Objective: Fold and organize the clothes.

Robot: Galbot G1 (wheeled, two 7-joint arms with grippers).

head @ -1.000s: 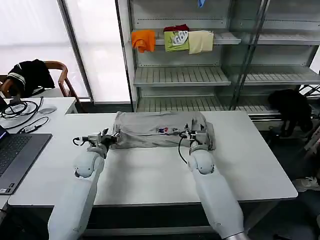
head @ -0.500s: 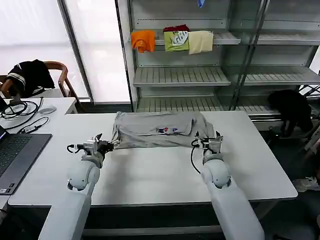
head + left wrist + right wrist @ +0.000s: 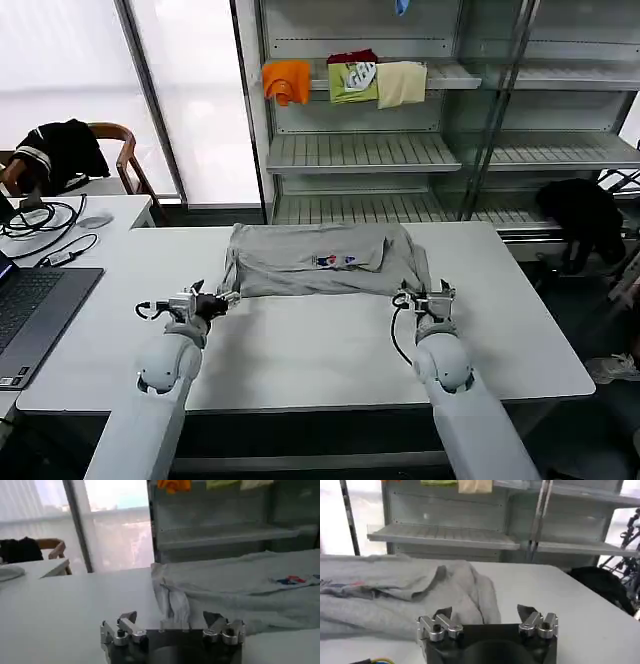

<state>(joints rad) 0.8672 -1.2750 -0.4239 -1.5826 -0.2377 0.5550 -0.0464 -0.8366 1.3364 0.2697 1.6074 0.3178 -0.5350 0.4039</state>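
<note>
**Partway folded, both grippers off the cloth**

Well, start with the tabletop (image 3: 330,350): broad, white, and bare along the near half. Across its far half lies the grey shirt (image 3: 320,265), drawn into a wide band with a small colourful print (image 3: 335,261) facing up near its middle. It looks folded once lengthwise, I'd say, but the job's not finished: the left end bunches into a loose, rumpled flap, and in the right wrist view the right end (image 3: 465,592) sits in soft humps rather than a flat edge. Behind, the shelf rack (image 3: 365,150) has orange, green and cream pieces on its upper shelf, and the shirt hasn't joined them.

Now the arms. The left gripper (image 3: 212,298) sits low just beside the shirt's left corner, fingers spread and empty; from its own wrist camera the crumpled corner (image 3: 172,602) lies right ahead of the open gap. The right gripper (image 3: 432,294) hangs just off the right end, fingers likewise parted, holding nothing.

My read: one fold in, ends to tidy, further folds and stowing left.
</note>
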